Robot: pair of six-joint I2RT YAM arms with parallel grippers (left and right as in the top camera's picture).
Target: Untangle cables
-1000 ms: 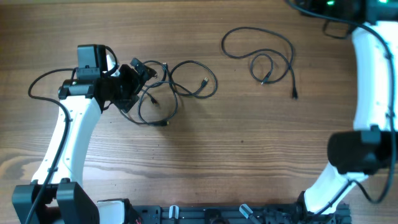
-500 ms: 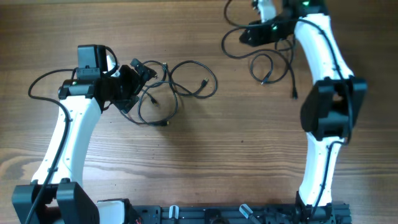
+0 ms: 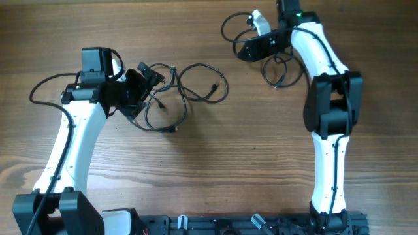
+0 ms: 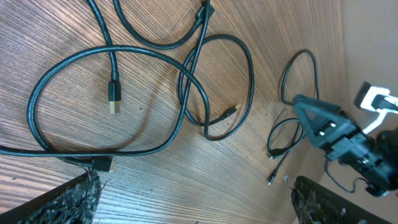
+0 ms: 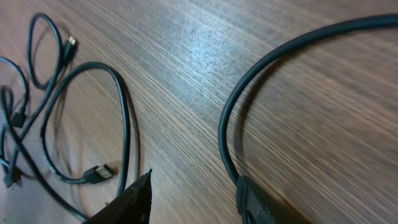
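The right arm has swung in over the far cable (image 3: pixel 287 68); its right gripper (image 3: pixel 251 40) hangs half-spread, holding nothing visible. The left gripper (image 3: pixel 145 77) gapes wide at the tangled cables (image 3: pixel 189 88), which stretch away toward the right arm. Two clusters; strand count unclear.

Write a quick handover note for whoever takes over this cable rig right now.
Left tool: wide open, empty, at the edge of the left tangle.
Right tool: jaws apart, nothing between them; a cord of the right bunch runs right by one finger.
Done: the cables lie in two separate groups on the table.
Left: loops in both groups cross over each other, so neither is untangled yet. Nothing is gripped.
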